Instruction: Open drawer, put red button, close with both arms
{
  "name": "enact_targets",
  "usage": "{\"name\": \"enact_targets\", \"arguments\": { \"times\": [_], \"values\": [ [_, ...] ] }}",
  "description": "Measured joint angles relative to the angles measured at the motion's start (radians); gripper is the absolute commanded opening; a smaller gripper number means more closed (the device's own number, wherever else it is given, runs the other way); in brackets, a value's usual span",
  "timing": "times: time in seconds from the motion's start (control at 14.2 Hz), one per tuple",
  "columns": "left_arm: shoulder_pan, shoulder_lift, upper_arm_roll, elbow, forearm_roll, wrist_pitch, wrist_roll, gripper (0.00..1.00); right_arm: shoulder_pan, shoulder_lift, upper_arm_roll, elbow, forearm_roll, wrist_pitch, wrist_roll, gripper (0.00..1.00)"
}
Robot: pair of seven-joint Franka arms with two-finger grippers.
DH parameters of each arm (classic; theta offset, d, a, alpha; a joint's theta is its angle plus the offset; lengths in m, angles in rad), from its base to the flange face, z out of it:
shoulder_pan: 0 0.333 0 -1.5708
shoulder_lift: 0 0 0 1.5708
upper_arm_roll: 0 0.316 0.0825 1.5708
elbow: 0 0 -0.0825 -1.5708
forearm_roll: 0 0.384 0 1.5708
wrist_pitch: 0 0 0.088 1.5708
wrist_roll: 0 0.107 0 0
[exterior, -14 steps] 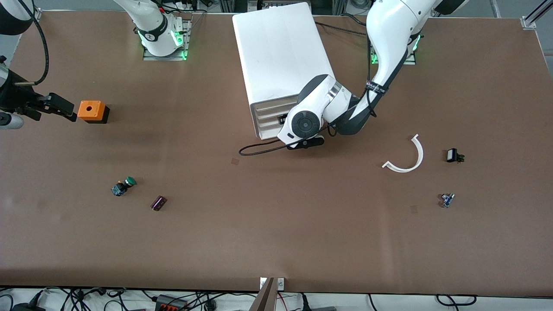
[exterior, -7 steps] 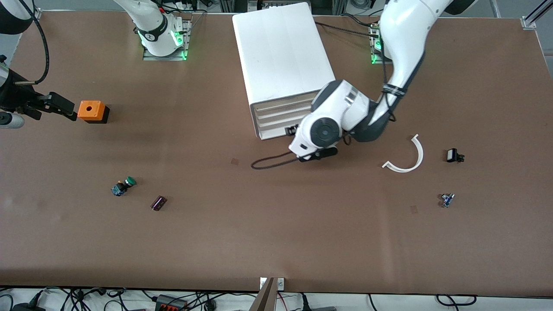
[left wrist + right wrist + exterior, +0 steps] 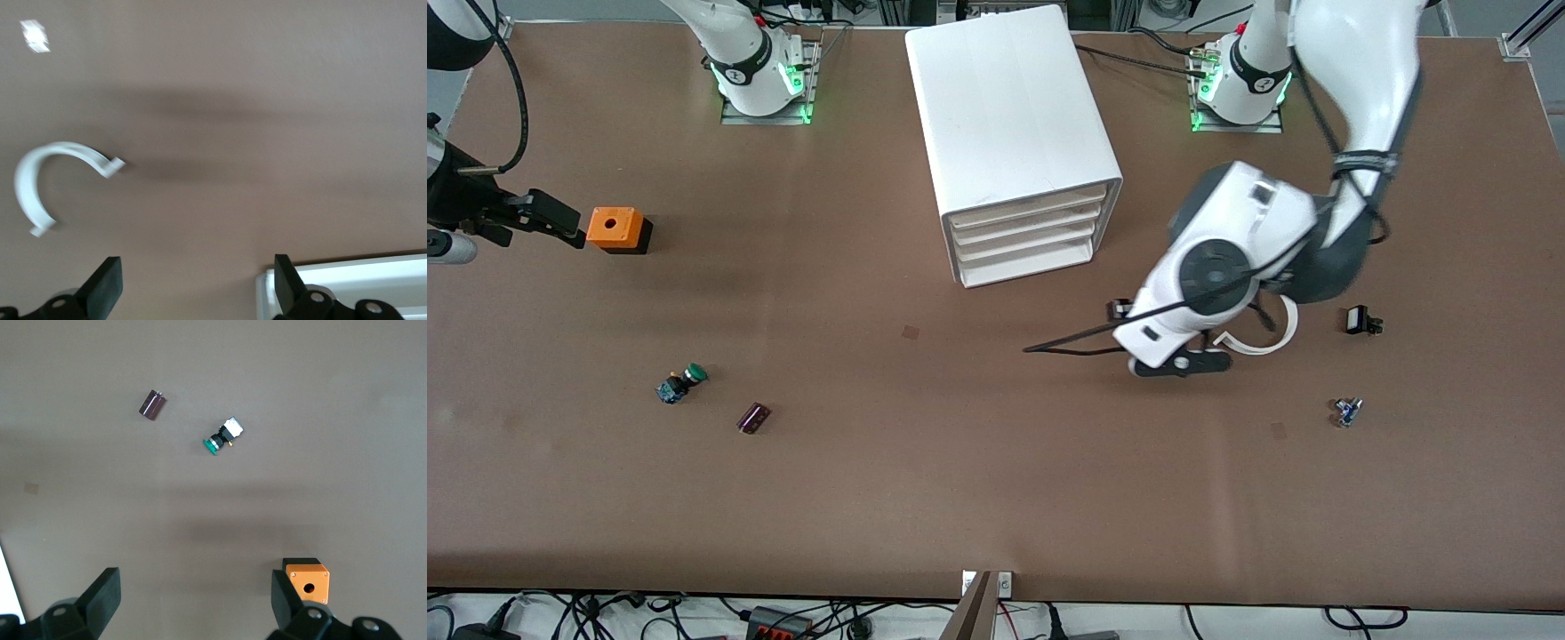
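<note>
The white cabinet (image 3: 1014,116) stands at the middle of the table, and its top drawer (image 3: 1032,203) is shut flush like the lower ones. The red button shows in no view. My left gripper (image 3: 1120,311) is open and empty, up over the bare table between the cabinet and a white curved piece (image 3: 1272,333). In the left wrist view its gripper (image 3: 197,287) has a cabinet corner (image 3: 347,283) beside one finger. My right gripper (image 3: 569,229) waits open and empty beside the orange cube (image 3: 615,228), which also shows in the right wrist view (image 3: 307,582) by that gripper (image 3: 193,600).
A green-capped button (image 3: 682,383) and a purple cylinder (image 3: 753,418) lie toward the right arm's end. A black clip (image 3: 1359,320) and a small blue part (image 3: 1347,412) lie toward the left arm's end. A black cable (image 3: 1067,342) hangs from the left hand.
My left arm has swung away from the cabinet's drawer fronts toward its own end of the table, to over the curved piece. The right arm has not moved.
</note>
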Motion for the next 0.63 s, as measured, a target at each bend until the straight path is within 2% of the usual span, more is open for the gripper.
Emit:
{"name": "enact_targets", "arguments": {
  "times": [0.14,0.49,0.63],
  "values": [
    [0.058,-0.051,0.000,0.005,0.000,-0.019,0.085,1.00,0.000,0.000,0.000,0.000,0.000,0.000,0.000,1.00],
    [0.153,-0.199,0.000,0.008,-0.029,-0.177,0.279,1.00,0.000,-0.001,0.000,0.000,0.000,-0.001,0.000,1.00],
    [0.190,-0.256,0.040,-0.004,-0.087,-0.212,0.386,1.00,0.000,-0.001,0.000,0.000,0.000,-0.001,0.000,1.00]
  ]
}}
